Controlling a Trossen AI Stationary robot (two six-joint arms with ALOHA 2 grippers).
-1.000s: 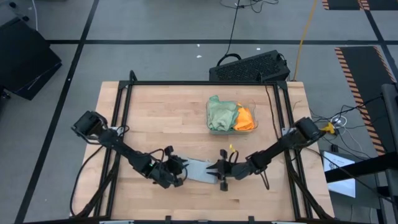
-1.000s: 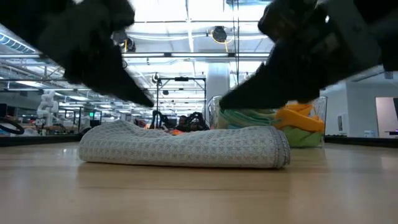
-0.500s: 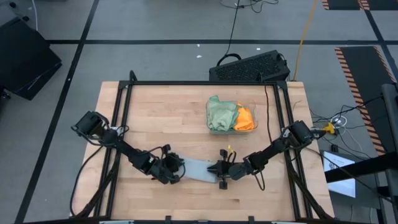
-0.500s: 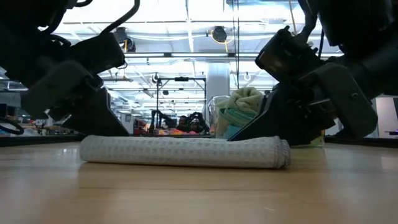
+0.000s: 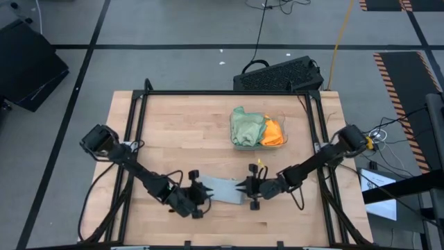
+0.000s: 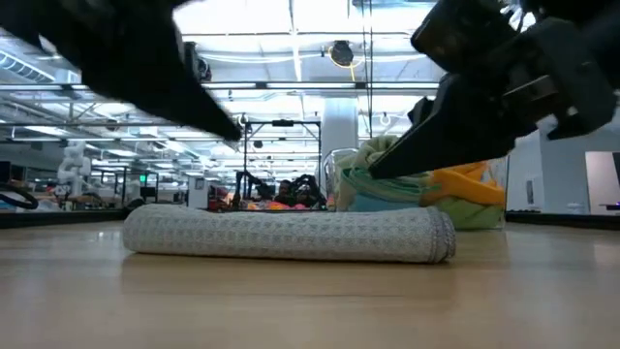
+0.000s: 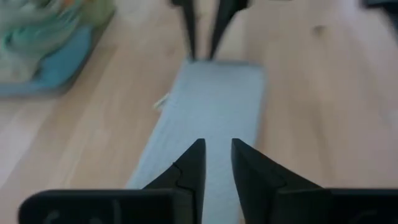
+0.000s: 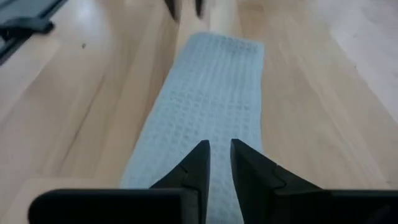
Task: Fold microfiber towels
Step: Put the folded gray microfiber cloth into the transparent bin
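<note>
A light grey microfiber towel (image 5: 223,189), folded into a narrow strip, lies flat on the wood near the table's front edge. It also shows in the low view (image 6: 291,236). My left gripper (image 5: 200,195) hovers over the towel's left end. My right gripper (image 5: 244,188) hovers over its right end. In the low view both stand clear above the cloth. Each wrist view shows a narrow gap between the fingertips, with only the towel (image 7: 208,106) (image 8: 214,87) lying below. More towels, sage green (image 5: 246,126) and orange (image 5: 274,132), sit bunched in a clear tray (image 5: 258,146).
The clear tray of towels stands at the table's far right, behind the grey towel in the low view (image 6: 484,208). A black case (image 5: 277,75) lies beyond the far edge. Black frame rails (image 5: 135,139) run along the table's sides. Bare wood (image 5: 180,132) lies far left.
Both grippers dipped onto the towel's two ends and have since risen clear above them. The hump that the towel had at its left end has flattened, and the strip lies low and even in the same place.
</note>
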